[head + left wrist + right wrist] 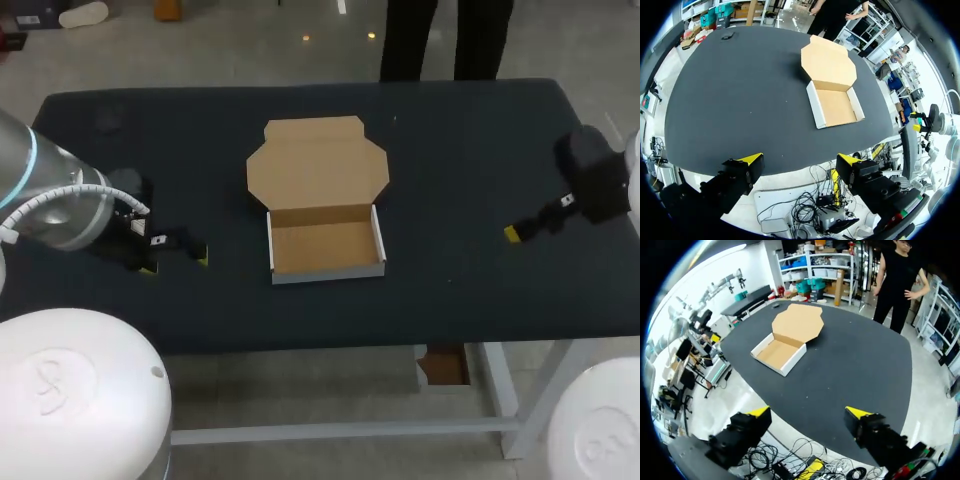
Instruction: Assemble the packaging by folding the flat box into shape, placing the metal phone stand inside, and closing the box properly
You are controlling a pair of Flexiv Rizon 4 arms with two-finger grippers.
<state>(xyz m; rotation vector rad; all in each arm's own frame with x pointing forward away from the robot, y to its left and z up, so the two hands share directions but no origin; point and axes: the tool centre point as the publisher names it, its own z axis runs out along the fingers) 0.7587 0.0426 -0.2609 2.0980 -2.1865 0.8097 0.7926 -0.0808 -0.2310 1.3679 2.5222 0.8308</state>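
Table: dark cloth-covered table [450, 300] carrying everything below.
Box [325, 250]: already folded into shape, sitting about mid-table, white outside and brown inside.
Tray [322, 247]: the box's near part, with low walls standing upright on all sides and its brown floor in full view.
Lid [317, 165]: hinged at the tray's far wall and swung fully open. It leans back, raised off the table, beyond the tray, with its notched side flaps spread out.
Left hand [176, 260]: off the box's left side, well apart from it and raised above the table, not touching the box.
Left hand state: in the left wrist view the left hand [800, 160] has its yellow-tipped fingers [752, 159] spread wide, gripping nothing (the box lies well ahead of them).
Right hand [514, 233]: off the box's right side, well apart from it.
Right hand state: in the right wrist view the right hand [808, 412] is likewise spread, its fingers [857, 412] pinching nothing, with the box [778, 352] well ahead.
Small dark object [727, 35]: lies well beyond the box's left side near the table's far corner, too small to make out.
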